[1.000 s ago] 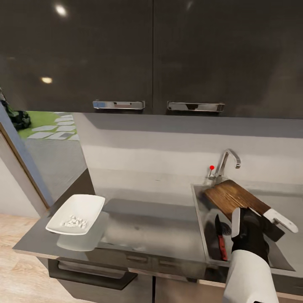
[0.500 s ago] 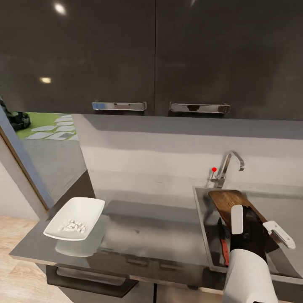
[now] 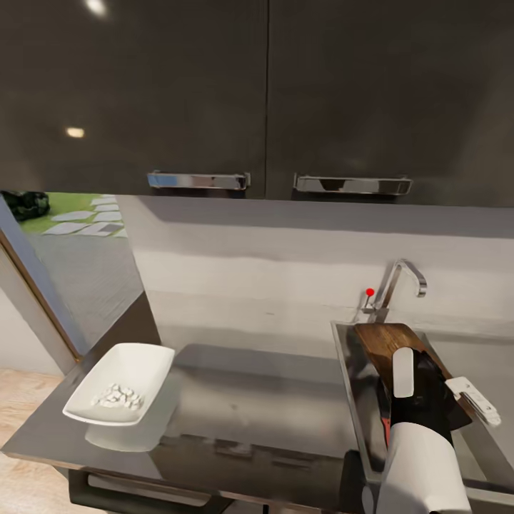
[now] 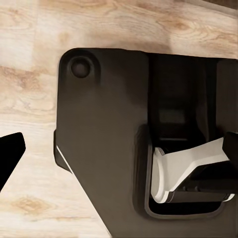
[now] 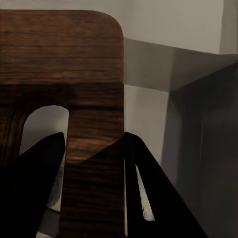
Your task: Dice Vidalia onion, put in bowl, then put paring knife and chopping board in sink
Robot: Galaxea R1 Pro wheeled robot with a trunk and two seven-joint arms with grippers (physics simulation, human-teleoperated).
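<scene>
1. Head view: the chopping board (image 3: 389, 346) is held tilted over the sink (image 3: 350, 385), its far end toward the back edge by the tap (image 3: 400, 282).
2. The right gripper (image 3: 435, 389) is over the board's near end. In the right wrist view its dark fingers (image 5: 144, 188) stand on either side of the strip of wood beside the board's slot hole (image 5: 44, 124), clenched on that strip.
3. The board looks stiff and fairly heavy, with a smooth face, so a hold at one end leaves its weight hanging far from the grip. It may swing or slip; lowering it flat before letting go seems wise.
4. A red knife handle (image 3: 386, 427) peeks out beside the arm, low in the sink.
5. The bowl (image 3: 121, 382) of diced onion (image 3: 116, 396) sits at the countertop's (image 3: 257, 407) left end.
6. Left wrist view shows the robot's base over wood floor; I cannot tell how the left fingers are set.
</scene>
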